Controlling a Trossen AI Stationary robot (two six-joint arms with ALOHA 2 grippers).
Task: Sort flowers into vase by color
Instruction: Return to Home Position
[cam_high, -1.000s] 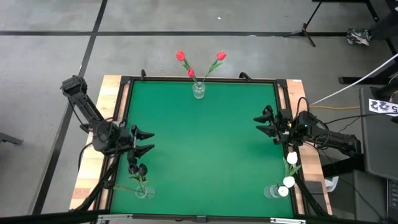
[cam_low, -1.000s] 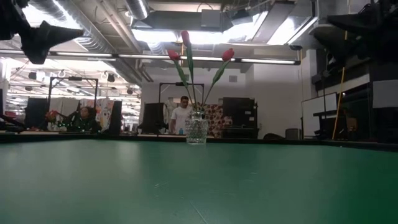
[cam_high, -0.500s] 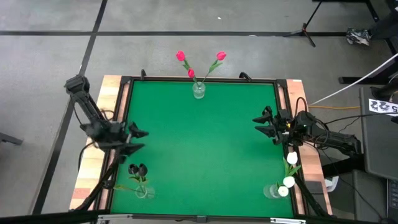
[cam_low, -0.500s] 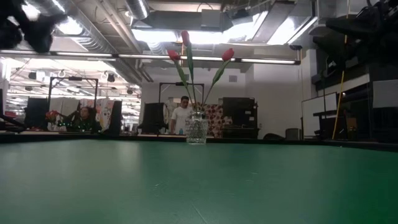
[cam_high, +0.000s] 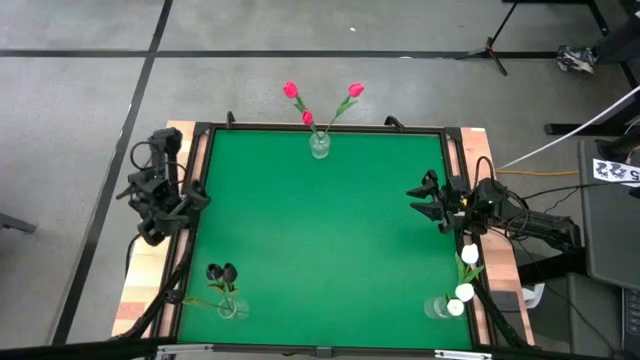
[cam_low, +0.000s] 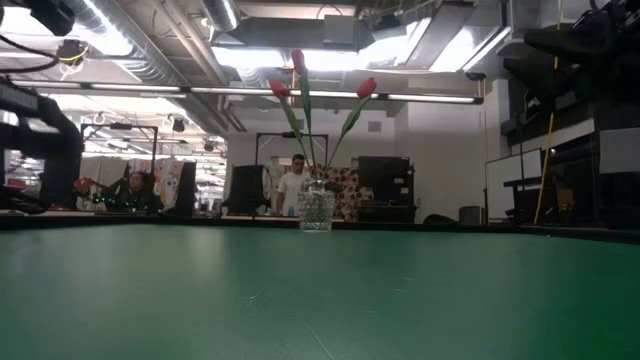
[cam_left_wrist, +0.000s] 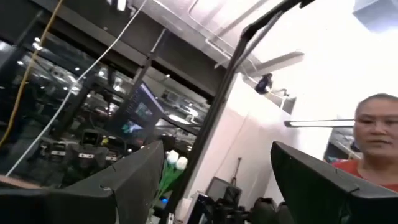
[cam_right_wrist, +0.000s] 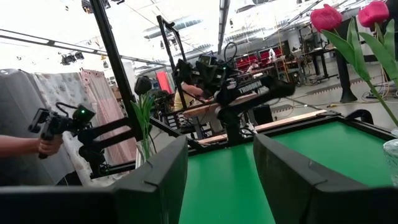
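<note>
Three glass vases stand on the green table (cam_high: 320, 240). The far-middle vase (cam_high: 319, 146) holds three pink-red flowers (cam_high: 291, 90). The near-left vase (cam_high: 229, 307) holds dark flowers (cam_high: 221, 272). The near-right vase (cam_high: 437, 307) holds white flowers (cam_high: 465, 291). My left gripper (cam_high: 192, 196) is folded back over the table's left edge, tipped upward and open (cam_left_wrist: 214, 155), with nothing in it. My right gripper (cam_high: 424, 201) hangs over the right edge, open (cam_right_wrist: 219, 146) and with nothing between its fingers.
A black frame rims the table (cam_high: 200, 180), with wooden boards outside it on both sides. The right wrist view shows a hand (cam_right_wrist: 37, 146) holding a device beyond the left edge. A person (cam_left_wrist: 376, 130) shows in the left wrist view, and others stand far behind the table (cam_low: 292, 185).
My left gripper has drawn back from above the near-left vase toward the table's left edge and somewhat toward its far edge. It has risen and tipped upward as the arm folded in, and it has stayed open. The flowers, the vases and my right arm have kept still.
</note>
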